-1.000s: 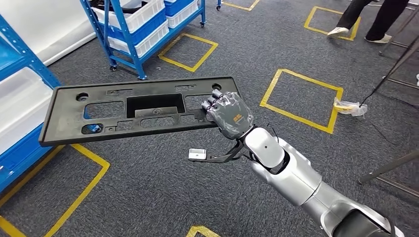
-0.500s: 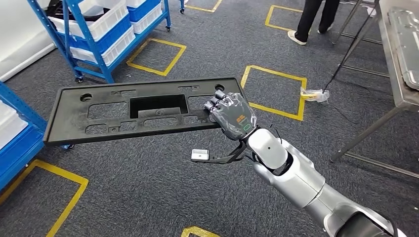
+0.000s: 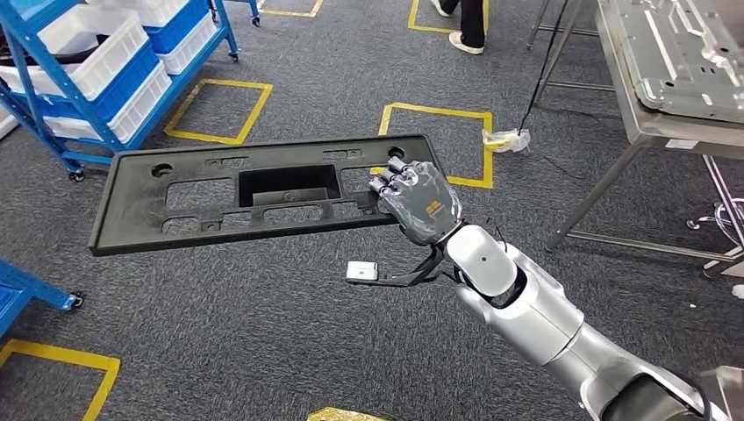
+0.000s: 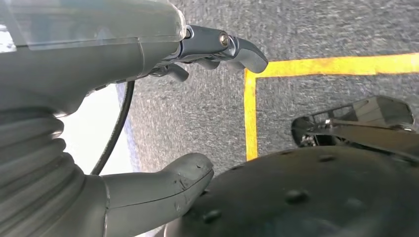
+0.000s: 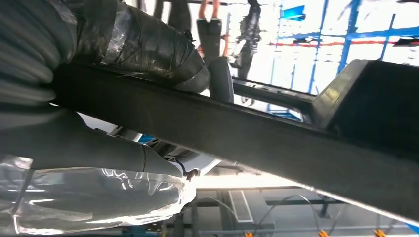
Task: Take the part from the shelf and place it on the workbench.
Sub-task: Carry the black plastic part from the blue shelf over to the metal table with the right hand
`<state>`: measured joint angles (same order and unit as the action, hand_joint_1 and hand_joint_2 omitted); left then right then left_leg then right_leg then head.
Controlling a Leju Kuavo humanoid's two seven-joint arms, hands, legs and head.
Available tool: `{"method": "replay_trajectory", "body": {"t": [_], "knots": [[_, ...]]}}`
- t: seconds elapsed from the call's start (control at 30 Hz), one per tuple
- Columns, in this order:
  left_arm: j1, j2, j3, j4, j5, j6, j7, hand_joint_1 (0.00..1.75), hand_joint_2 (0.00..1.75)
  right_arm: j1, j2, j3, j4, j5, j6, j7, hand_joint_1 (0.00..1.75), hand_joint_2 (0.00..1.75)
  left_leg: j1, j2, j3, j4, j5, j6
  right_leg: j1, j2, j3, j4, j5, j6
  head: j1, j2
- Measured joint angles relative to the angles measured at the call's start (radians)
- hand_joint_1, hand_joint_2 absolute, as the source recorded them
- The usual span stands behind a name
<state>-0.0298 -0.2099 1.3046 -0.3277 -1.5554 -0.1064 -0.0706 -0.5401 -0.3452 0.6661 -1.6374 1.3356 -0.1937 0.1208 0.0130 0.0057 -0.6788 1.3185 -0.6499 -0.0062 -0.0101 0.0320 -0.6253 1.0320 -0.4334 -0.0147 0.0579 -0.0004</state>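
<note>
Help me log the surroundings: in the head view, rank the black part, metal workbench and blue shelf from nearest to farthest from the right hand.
1. Black part, gripped by the right hand.
2. Metal workbench, upper right.
3. Blue shelf, far upper left.

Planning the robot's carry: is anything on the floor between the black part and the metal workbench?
Yes, a small plastic-wrapped item with a dark cable. The right hand holds the black part over carpet; the workbench stands ahead to the right, with that item, carpet and yellow tape between.

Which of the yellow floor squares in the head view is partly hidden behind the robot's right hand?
The yellow square at centre, beyond the right hand gripping the black part; the other full square lies beside the blue shelf.
</note>
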Motion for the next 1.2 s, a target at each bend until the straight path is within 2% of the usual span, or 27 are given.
{"method": "replay_trajectory", "body": {"t": [0.03,0.07,0.13,0.17,0.2,0.23,0.3,0.33,0.37,0.43,0.5,0.53,0.57,0.6,0.67,0.73,0.8,0.83,0.9,0.93,0.97,1.0,1.03,1.07,1.1,1.13,1.2], "knots": [[0.0,0.0,0.0,0.0,0.0,0.0,0.001,0.0,1.75,0.001,0.0,0.0,0.0,0.0,0.0,0.0,1.75,1.75,0.0,-0.001,-0.009,0.006,0.014,0.002,0.002,0.014,0.001,0.001,0.0,0.0,0.0,0.0],[0.0,0.0,0.0,0.0,0.0,0.0,0.001,0.0,1.75,0.001,0.0,0.0,0.0,0.0,0.0,-0.001,1.75,1.75,0.0,-0.004,0.002,-0.029,0.047,0.006,0.002,0.029,0.002,0.002,0.0,0.0,0.0,0.0],[0.001,0.001,0.0,0.0,0.0,0.0,0.002,0.0,1.75,0.0,0.0,0.0,0.0,0.0,0.001,-0.001,1.75,1.75,0.0,-0.04,0.057,-0.166,0.129,0.017,0.003,0.056,0.003,0.006,-0.002,0.002,0.0,0.0],[0.002,0.001,0.0,0.0,0.0,0.0,0.002,0.0,1.75,0.0,0.0,0.0,0.0,0.0,0.001,-0.001,1.75,1.75,0.0,-0.061,0.082,-0.227,0.154,0.021,0.003,0.069,0.001,0.009,-0.003,0.006,0.0,0.0],[0.002,0.002,0.0,0.0,0.0,0.0,0.002,0.0,1.75,-0.001,0.0,0.0,0.0,0.0,0.001,-0.001,1.75,1.75,0.0,-0.077,0.097,-0.264,0.166,0.025,0.002,0.08,-0.002,0.01,-0.002,0.011,0.001,0.0],[0.001,0.002,-0.001,0.0,0.0,0.0,0.002,0.0,1.75,-0.001,0.0,0.0,0.0,0.0,0.001,-0.001,1.75,1.75,-0.001,-0.081,0.103,-0.277,0.164,0.028,0.0,0.091,-0.006,0.01,0.0,0.017,0.0,0.0],[-0.003,0.002,-0.001,0.0,0.0,0.0,0.004,0.0,1.75,0.002,-0.002,-0.001,-0.001,-0.001,0.003,-0.002,1.75,1.75,-0.002,-0.061,0.108,-0.287,0.169,0.035,-0.004,0.104,-0.011,0.007,0.004,0.03,0.0,0.0],[-0.004,0.002,-0.002,0.0,0.0,-0.001,0.01,0.0,1.75,0.004,-0.003,-0.002,0.0,-0.004,0.004,-0.003,1.75,1.75,0.0,-0.048,0.112,-0.295,0.174,0.041,-0.002,0.087,-0.015,0.014,-0.001,0.035,0.001,0.0],[-0.003,0.002,-0.002,-0.001,0.0,-0.002,0.02,0.0,1.75,0.005,-0.004,-0.003,0.001,-0.008,0.004,-0.005,1.75,1.75,0.001,-0.035,0.116,-0.303,0.178,0.047,0.0,0.059,-0.026,0.036,-0.016,0.038,0.001,0.0],[0.003,0.002,-0.003,-0.004,0.0,-0.005,0.04,0.0,1.75,0.011,-0.005,-0.004,0.005,-0.016,0.0,-0.009,1.75,1.75,0.0,-0.01,0.12,-0.313,0.182,0.056,0.002,-0.004,-0.075,0.139,-0.073,0.043,0.001,0.0],[0.01,0.002,-0.002,-0.009,0.0,-0.009,0.049,0.0,1.75,0.023,-0.005,-0.004,0.015,-0.019,-0.006,-0.011,1.75,1.75,-0.003,0.015,0.12,-0.313,0.18,0.058,-0.005,-0.023,-0.132,0.255,-0.118,0.049,0.001,0.0],[0.012,0.002,-0.002,-0.012,0.0,-0.012,0.05,0.0,1.75,0.029,-0.005,-0.004,0.02,-0.019,-0.008,-0.011,1.75,1.75,-0.004,0.027,0.121,-0.312,0.178,0.057,-0.008,-0.026,-0.142,0.274,-0.116,0.052,0.001,0.0],[0.014,0.002,-0.002,-0.014,0.0,-0.016,0.051,0.0,1.75,0.034,-0.005,-0.004,0.025,-0.019,-0.009,-0.012,1.75,1.75,-0.004,0.04,0.122,-0.311,0.176,0.055,-0.011,-0.03,-0.131,0.252,-0.096,0.054,0.001,0.0],[0.015,0.002,-0.002,-0.016,0.0,-0.02,0.052,0.0,1.75,0.037,-0.005,-0.004,0.03,-0.019,-0.009,-0.013,1.75,1.75,-0.004,0.051,0.123,-0.31,0.172,0.053,-0.012,-0.04,-0.101,0.194,-0.062,0.055,0.001,0.0],[0.016,0.0,-0.002,-0.024,0.0,-0.029,0.053,0.0,1.75,0.039,-0.004,-0.005,0.036,-0.018,-0.011,-0.015,1.75,1.75,-0.007,0.07,0.127,-0.304,0.163,0.043,-0.008,-0.081,-0.03,0.058,-0.012,0.051,0.001,0.0],[0.016,-0.002,-0.002,-0.033,0.0,-0.036,0.054,0.0,1.75,0.038,-0.002,-0.006,0.039,-0.018,-0.014,-0.015,1.75,1.75,-0.011,0.086,0.131,-0.301,0.154,0.031,0.001,-0.098,-0.003,0.004,-0.004,0.041,0.001,0.0],[0.014,-0.005,-0.003,-0.039,0.0,-0.039,0.055,0.0,1.75,0.038,-0.001,-0.008,0.041,-0.018,-0.017,-0.014,1.75,1.75,-0.011,0.101,0.138,-0.302,0.148,0.02,0.004,-0.074,-0.002,0.003,-0.003,0.029,0.001,0.0],[0.013,-0.006,-0.003,-0.042,0.0,-0.04,0.055,0.0,1.75,0.037,0.0,-0.008,0.041,-0.018,-0.017,-0.015,1.75,1.75,-0.008,0.092,0.139,-0.296,0.14,0.015,0.003,-0.063,-0.001,0.001,-0.002,0.023,0.001,0.0],[0.014,-0.008,-0.003,-0.047,0.0,-0.041,0.056,0.0,1.75,0.035,0.002,-0.009,0.042,-0.018,-0.018,-0.015,1.75,1.75,-0.003,0.047,0.116,-0.236,0.098,0.008,-0.002,-0.044,0.003,-0.005,0.001,0.009,0.0,0.0],[0.016,-0.008,-0.003,-0.049,0.0,-0.042,0.057,0.0,1.75,0.035,0.004,-0.009,0.043,-0.018,-0.018,-0.015,1.75,1.75,-0.001,0.021,0.089,-0.177,0.066,0.006,-0.002,-0.035,0.004,-0.006,0.001,0.003,0.0,0.0],[0.017,-0.009,-0.003,-0.05,0.0,-0.042,0.057,0.0,1.75,0.034,0.005,-0.009,0.044,-0.018,-0.018,-0.015,1.75,1.75,-0.001,0.008,0.054,-0.106,0.035,0.006,-0.001,-0.025,0.003,-0.005,0.001,-0.001,0.0,0.0],[0.019,-0.009,-0.003,-0.051,0.0,-0.042,0.057,0.0,1.75,0.034,0.007,-0.01,0.045,-0.018,-0.018,-0.014,1.75,1.75,-0.001,0.003,0.022,-0.045,0.015,0.005,0.0,-0.012,0.003,-0.005,0.001,-0.002,0.0,0.0],[0.02,-0.009,-0.003,-0.052,0.0,-0.043,0.057,0.0,1.75,0.035,0.009,-0.01,0.047,-0.018,-0.018,-0.015,1.75,1.75,-0.001,0.001,0.001,-0.011,0.013,0.005,0.001,0.002,0.004,-0.004,0.001,-0.003,0.0,0.0],[0.021,-0.009,-0.003,-0.053,0.0,-0.044,0.057,0.0,1.75,0.035,0.01,-0.01,0.048,-0.018,-0.018,-0.015,1.75,1.75,-0.001,-0.001,-0.003,-0.015,0.032,0.006,0.001,0.017,0.004,-0.002,0.0,-0.003,0.0,0.0],[0.021,-0.009,-0.003,-0.055,0.0,-0.045,0.058,0.0,1.75,0.035,0.011,-0.01,0.049,-0.018,-0.018,-0.016,1.75,1.75,-0.001,-0.005,0.011,-0.058,0.068,0.009,0.001,0.032,0.005,0.0,0.0,-0.002,0.0,0.0],[0.022,-0.009,-0.003,-0.056,0.0,-0.046,0.058,0.0,1.75,0.035,0.012,-0.01,0.049,-0.018,-0.018,-0.017,1.75,1.75,0.0,-0.019,0.038,-0.127,0.111,0.012,0.001,0.045,0.006,0.002,-0.001,0.0,0.0,0.0],[0.023,-0.01,-0.003,-0.06,0.0,-0.048,0.058,0.0,1.75,0.034,0.014,-0.01,0.05,-0.018,-0.018,-0.017,1.75,1.75,0.001,-0.062,0.085,-0.243,0.162,0.018,0.0,0.071,0.001,0.009,-0.003,0.008,0.0,0.0]]}}
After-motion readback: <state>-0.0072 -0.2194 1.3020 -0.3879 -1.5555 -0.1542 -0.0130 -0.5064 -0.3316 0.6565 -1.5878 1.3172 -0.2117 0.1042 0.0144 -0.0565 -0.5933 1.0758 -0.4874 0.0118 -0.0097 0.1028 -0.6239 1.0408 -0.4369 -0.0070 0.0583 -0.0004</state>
